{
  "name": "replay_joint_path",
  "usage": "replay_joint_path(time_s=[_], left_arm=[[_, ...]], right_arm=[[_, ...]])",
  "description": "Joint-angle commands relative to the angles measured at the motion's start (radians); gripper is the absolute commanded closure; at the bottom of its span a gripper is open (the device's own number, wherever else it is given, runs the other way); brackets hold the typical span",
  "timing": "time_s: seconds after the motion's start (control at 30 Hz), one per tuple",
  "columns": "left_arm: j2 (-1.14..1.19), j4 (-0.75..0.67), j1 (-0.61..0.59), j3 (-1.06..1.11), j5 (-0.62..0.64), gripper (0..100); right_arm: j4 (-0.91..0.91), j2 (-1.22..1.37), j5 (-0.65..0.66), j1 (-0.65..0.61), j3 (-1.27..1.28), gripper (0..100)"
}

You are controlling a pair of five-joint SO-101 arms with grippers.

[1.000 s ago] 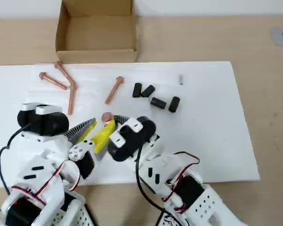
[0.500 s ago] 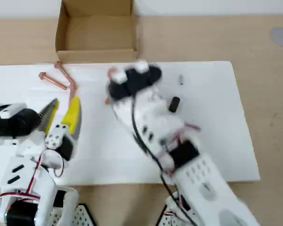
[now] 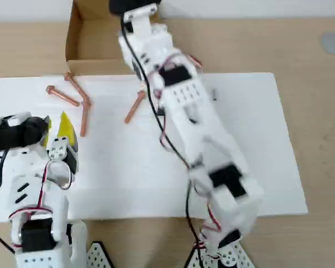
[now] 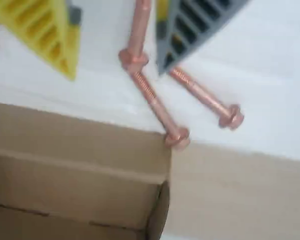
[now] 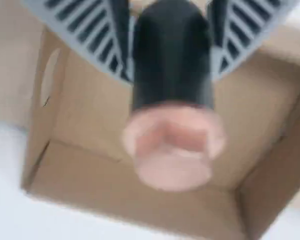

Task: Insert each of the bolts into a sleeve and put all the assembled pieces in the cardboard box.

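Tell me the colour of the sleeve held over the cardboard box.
Black sleeve, best in the right wrist view.

No readable text, label, brand, number or sign anywhere. Brown cardboard box (image 5: 115, 200), just beyond right gripper (image 5: 170, 55) tips: walls plain, unprinted. White flat board (image 3: 279, 139) under arms: blank.

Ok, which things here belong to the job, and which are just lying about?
Job:
loose copper metal bolts
black cylindrical sleeve with a bolt in it, held by the right tool
brown cardboard box

Lying about:
small grey pin-like piece
round grey disc on the wooden table
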Motion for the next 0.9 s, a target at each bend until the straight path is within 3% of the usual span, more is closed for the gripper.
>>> replay_joint_path(time_s=[0.0, 0.27, 0.43, 0.87], left_arm=[[-0.001, -0.035, -0.014, 0.029, 0.014, 89], [0.001, -0.040, -0.014, 0.054, 0.014, 89], [0.001, -0.041, -0.014, 0.103, 0.015, 89], [0.001, -0.037, -0.017, 0.120, 0.028, 87]], right_arm=[[-0.021, 0.220, -0.012, 0.048, -0.371, 98.9], [0.103, 0.719, -0.006, 0.113, -0.898, 98.9], [0.215, 0.935, 0.078, 0.107, -1.147, 98.9], [0.488, 1.026, 0.078, 0.105, -1.386, 79.9]])
